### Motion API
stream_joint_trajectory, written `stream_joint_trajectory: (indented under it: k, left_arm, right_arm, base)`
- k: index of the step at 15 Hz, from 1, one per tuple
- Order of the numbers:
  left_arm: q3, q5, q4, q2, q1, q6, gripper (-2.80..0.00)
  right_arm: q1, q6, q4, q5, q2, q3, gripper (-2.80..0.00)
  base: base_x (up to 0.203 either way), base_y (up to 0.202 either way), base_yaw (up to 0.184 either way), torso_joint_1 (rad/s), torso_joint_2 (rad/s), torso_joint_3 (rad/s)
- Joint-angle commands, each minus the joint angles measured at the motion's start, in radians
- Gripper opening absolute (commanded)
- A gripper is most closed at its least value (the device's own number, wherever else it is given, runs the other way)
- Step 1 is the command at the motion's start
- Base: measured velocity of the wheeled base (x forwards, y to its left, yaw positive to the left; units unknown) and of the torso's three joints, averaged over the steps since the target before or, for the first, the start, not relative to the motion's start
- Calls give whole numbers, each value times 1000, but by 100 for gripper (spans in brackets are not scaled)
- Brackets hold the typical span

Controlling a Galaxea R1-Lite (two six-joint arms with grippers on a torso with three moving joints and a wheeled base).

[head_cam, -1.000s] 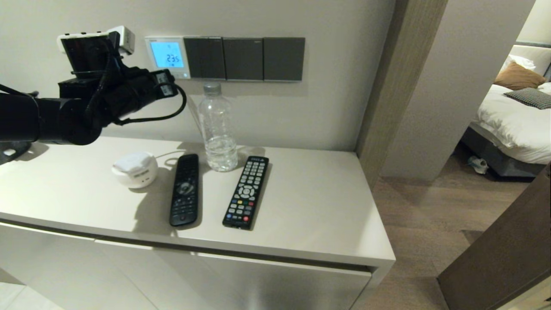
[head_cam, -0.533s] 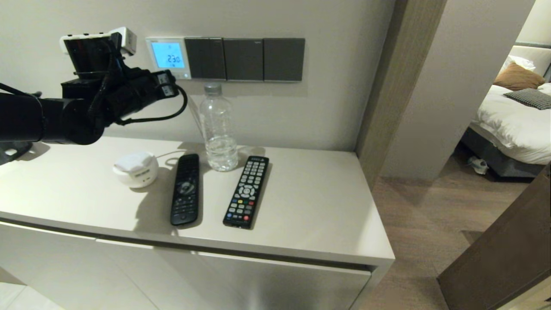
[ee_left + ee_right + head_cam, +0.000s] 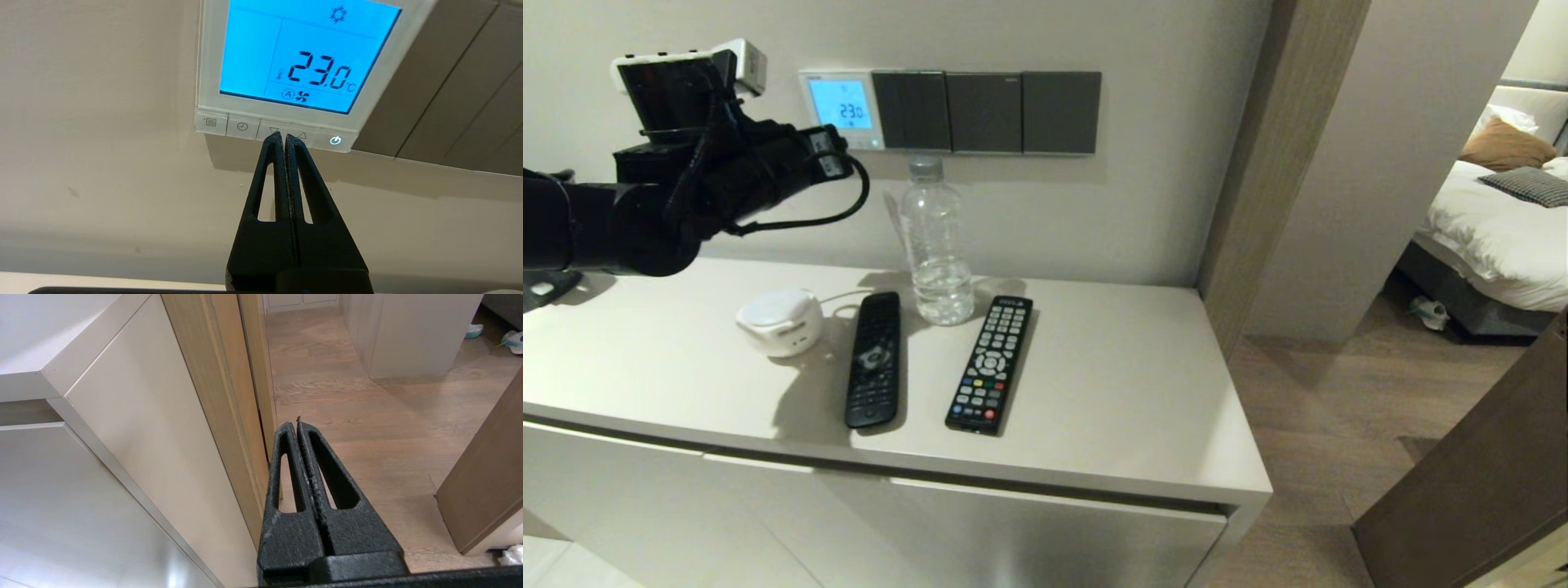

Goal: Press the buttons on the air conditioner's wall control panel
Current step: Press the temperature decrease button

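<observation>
The air conditioner's wall control panel (image 3: pixel 841 106) is a small white square on the wall, and its screen is lit blue and reads 23.0. In the left wrist view the panel (image 3: pixel 210 61) fills the top, with its row of pale buttons (image 3: pixel 242 126) along the lower edge. My left gripper (image 3: pixel 284 136) is shut and empty. Its tips sit in front of the down and up arrow keys; I cannot tell whether they touch. In the head view the left gripper (image 3: pixel 829 155) is just below and left of the panel. My right gripper (image 3: pixel 295 424) is shut and parked low beside the cabinet.
Three dark grey switch plates (image 3: pixel 984 112) adjoin the panel on the right. On the cabinet top (image 3: pixel 1111 392) stand a water bottle (image 3: pixel 939 245), two black remotes (image 3: pixel 874 359) (image 3: pixel 990 363) and a white round device (image 3: pixel 778 320). A doorway opens at right.
The screen went from 23.5 to 23.0. My left arm has shifted slightly to the left and up, with the gripper still shut near the panel's lower edge.
</observation>
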Motion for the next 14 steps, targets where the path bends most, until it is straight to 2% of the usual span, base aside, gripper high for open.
stream_joint_trajectory:
  k: [1, 14]
  left_arm:
    - [5, 0, -3, -13, 0, -1, -280]
    - [-29, 0, 2, 47, 0, 0, -280]
  right_arm:
    - [0, 0, 0, 0, 2, 2, -280]
    - [0, 0, 0, 0, 2, 2, -280]
  base:
    - [0, 0, 0, 0, 0, 0]
    - [0, 0, 0, 0, 0, 0]
